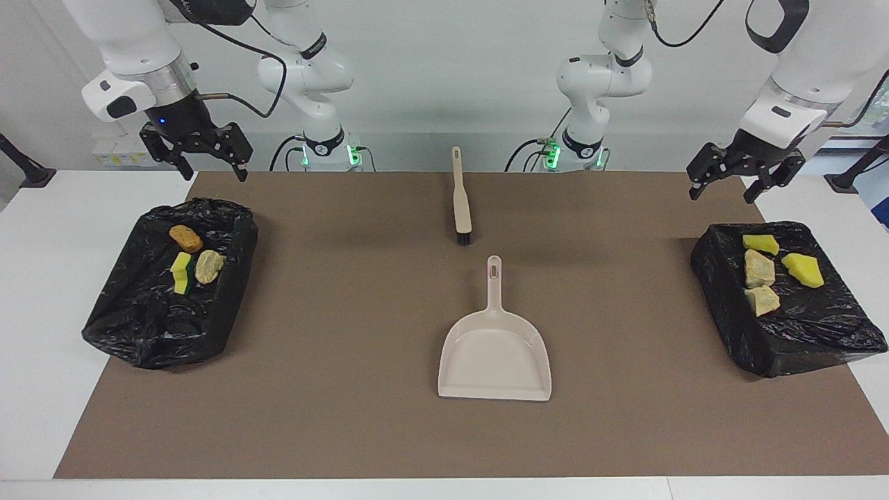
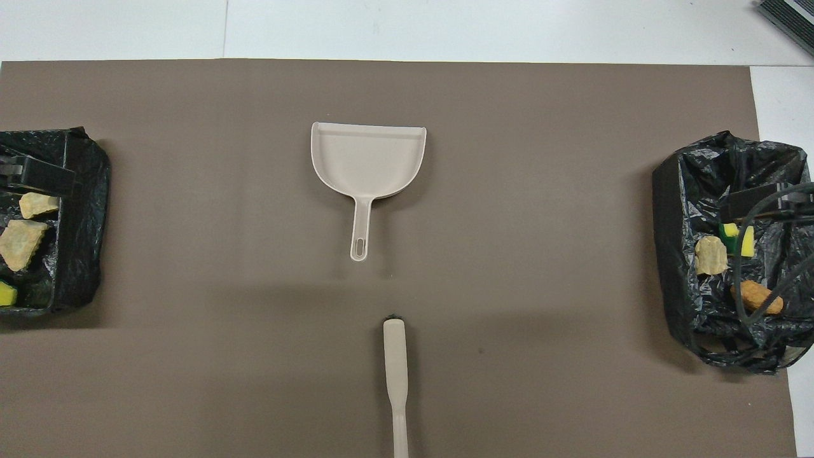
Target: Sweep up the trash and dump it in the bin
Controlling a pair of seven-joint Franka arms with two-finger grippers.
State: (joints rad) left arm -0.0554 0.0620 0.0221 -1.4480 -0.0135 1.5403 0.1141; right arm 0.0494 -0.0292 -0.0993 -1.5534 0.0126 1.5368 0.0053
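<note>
Trash (image 1: 764,272) lying in two black bags (image 1: 806,326). Left claw (image 1: 744,179) and right claw (image 1: 198,156) both spread wide, holding nothing, raised over the counter (image 1: 361,333) near the bags

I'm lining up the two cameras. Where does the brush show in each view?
Facing view: the brush lies top centre, bristles toward the dustpan.
Overhead view: the brush lies bottom centre, handle cut off by the edge.
Shared landmark: the dustpan, handle pointing at the brush.

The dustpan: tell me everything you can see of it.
The dustpan is beige, plastic by its look, one piece: a wide shallow scoop with low walls and a straight handle with a slot at its end. It lies flat and empty on the brown mat, handle toward the robots, just short of the brush. Nothing touches it.
</note>
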